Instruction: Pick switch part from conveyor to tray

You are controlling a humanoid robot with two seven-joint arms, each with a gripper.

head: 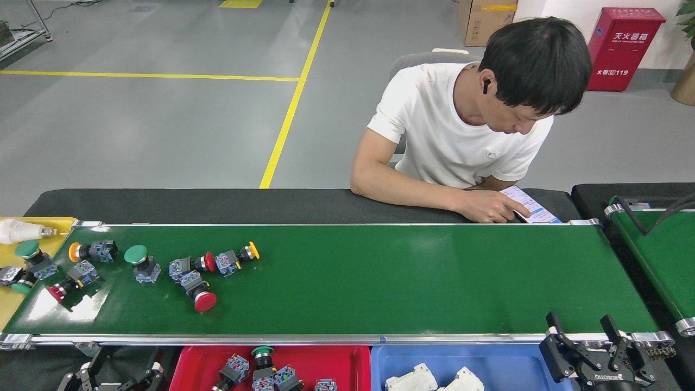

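Observation:
Several switch parts lie on the left part of the conveyor [380,282]: a green-capped one [138,262], an orange-capped one [89,251], a red-capped one [65,286], a cluster with a big red cap [203,298] and a yellow-capped one [239,256]. Another green-capped one [32,258] sits at the belt's left end by the yellow tray [49,221]. The red tray [326,353] below the front rail holds several switch parts. My left gripper [117,374] is low at the bottom left, dark and partly cut off. My right gripper [578,326] stands open and empty at the front rail, far right.
A blue tray [391,355] with white parts sits right of the red tray. A person sits behind the conveyor, one hand [488,206] on a phone at its far rail. A second green belt [659,255] is at the right. A white bulb [19,231] lies in the yellow tray.

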